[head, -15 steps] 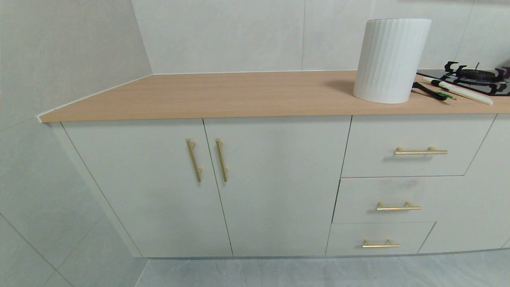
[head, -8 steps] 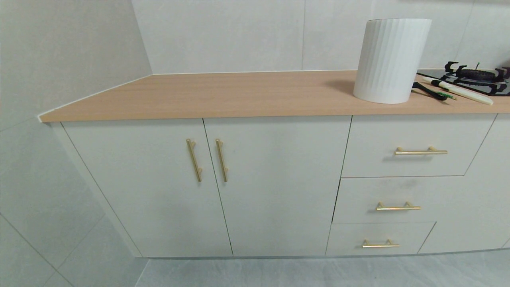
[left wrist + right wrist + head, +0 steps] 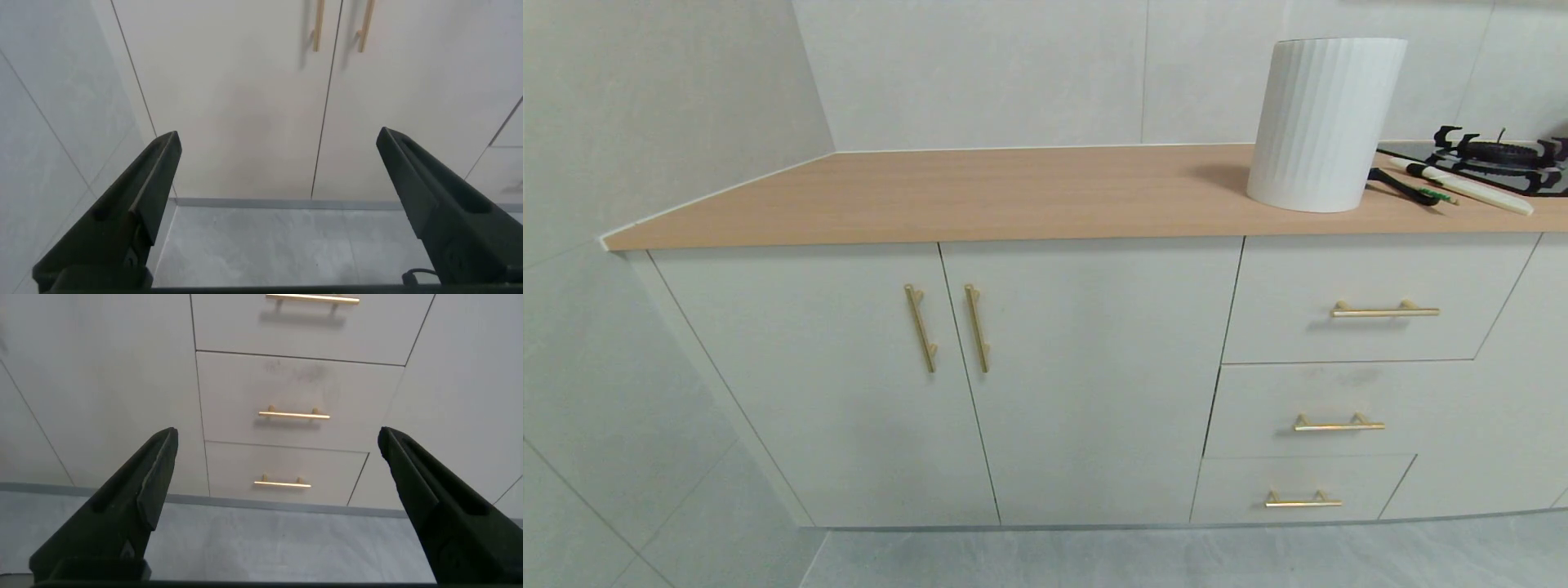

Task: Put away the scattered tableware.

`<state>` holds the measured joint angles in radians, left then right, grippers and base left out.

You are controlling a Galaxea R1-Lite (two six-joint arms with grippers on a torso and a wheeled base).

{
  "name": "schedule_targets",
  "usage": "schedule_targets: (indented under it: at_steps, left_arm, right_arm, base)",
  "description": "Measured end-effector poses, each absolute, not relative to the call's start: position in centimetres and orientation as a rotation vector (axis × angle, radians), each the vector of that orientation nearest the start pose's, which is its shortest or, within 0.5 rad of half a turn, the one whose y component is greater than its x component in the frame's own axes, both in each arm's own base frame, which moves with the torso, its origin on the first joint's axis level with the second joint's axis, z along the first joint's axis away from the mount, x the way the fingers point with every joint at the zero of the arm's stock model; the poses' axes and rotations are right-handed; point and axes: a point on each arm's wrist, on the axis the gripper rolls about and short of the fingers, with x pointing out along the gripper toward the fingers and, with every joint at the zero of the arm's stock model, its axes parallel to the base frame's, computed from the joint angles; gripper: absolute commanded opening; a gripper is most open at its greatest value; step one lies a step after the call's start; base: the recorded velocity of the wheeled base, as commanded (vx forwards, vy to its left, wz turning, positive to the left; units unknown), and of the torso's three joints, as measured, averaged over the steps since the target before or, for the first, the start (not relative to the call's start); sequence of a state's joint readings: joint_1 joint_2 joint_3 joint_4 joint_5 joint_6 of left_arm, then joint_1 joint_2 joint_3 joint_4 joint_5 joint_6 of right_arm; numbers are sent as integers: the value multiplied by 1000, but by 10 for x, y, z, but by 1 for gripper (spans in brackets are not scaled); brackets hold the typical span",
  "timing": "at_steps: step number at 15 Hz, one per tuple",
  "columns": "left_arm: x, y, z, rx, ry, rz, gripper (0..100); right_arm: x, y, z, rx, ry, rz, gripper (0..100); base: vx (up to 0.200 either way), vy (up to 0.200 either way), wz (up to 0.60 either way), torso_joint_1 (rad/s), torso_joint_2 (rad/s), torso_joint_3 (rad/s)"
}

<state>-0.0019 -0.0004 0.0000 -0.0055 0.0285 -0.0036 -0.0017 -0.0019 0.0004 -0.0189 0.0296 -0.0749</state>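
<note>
Head camera up high, looking forward and down at the wood counter (image 3: 980, 192), cupboard doors (image 3: 1054, 384) in the middle, drawers (image 3: 1339, 392) at 3 o'clock, left wrist camera low and close, facing those same doors and the floor (image 3: 270, 245), right wrist camera low, facing those same drawers

The wood-topped counter (image 3: 980, 192) carries a tall white ribbed container (image 3: 1325, 122), standing upright toward the right. Just right of it lie a black utensil (image 3: 1401, 186) and a long pale utensil (image 3: 1470, 188), near the black hob grate (image 3: 1499, 153) at the far right.
</note>
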Motion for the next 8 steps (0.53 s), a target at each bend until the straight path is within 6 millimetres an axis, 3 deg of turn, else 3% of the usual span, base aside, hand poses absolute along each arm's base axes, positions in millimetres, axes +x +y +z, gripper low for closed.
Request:
schedule_targets:
  at_steps: [8]
  left_arm:
    - [-23, 1, 76, -4, -6, 29, 100]
  right_arm:
    - [-23, 1, 77, -74, -22, 34, 100]
  base:
    - [0, 0, 0, 0, 0, 0]
